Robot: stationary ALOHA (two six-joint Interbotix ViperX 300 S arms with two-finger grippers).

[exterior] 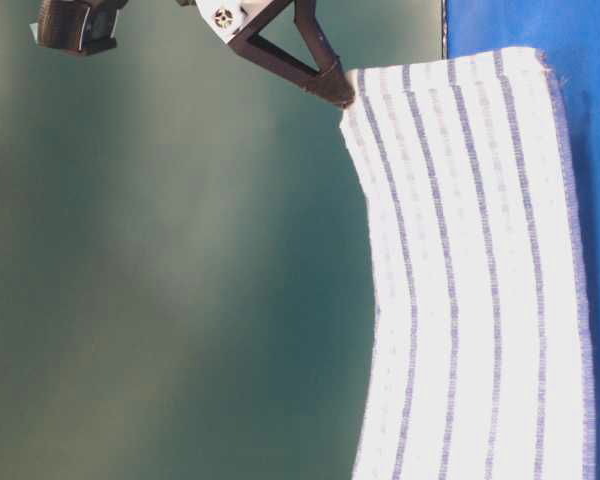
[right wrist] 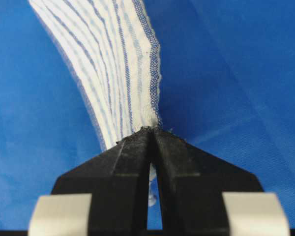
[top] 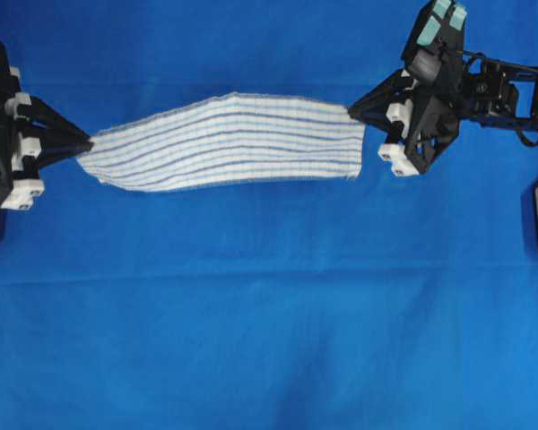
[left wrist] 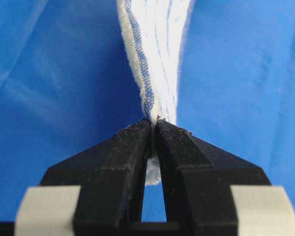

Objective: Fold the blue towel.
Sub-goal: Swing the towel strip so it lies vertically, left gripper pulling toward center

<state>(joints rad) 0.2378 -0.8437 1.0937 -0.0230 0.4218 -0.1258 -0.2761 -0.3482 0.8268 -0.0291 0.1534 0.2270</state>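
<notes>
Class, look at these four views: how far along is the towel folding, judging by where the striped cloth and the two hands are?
Done: both corners are gripped. The left hand and right hand are each shut on the striped towel.
In hand: the towel hangs stretched between them above the blue table cloth.
Left: carrying the held edge over, laying it down, then releasing.

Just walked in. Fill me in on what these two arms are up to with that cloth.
Both arms are holding the blue-striped white towel stretched between them above the blue table cloth. The left gripper is shut on one end and the right gripper is shut on the other, each pinching a top corner. The table-level view shows the towel hanging from that edge. No finished fold is visible yet.
</notes>
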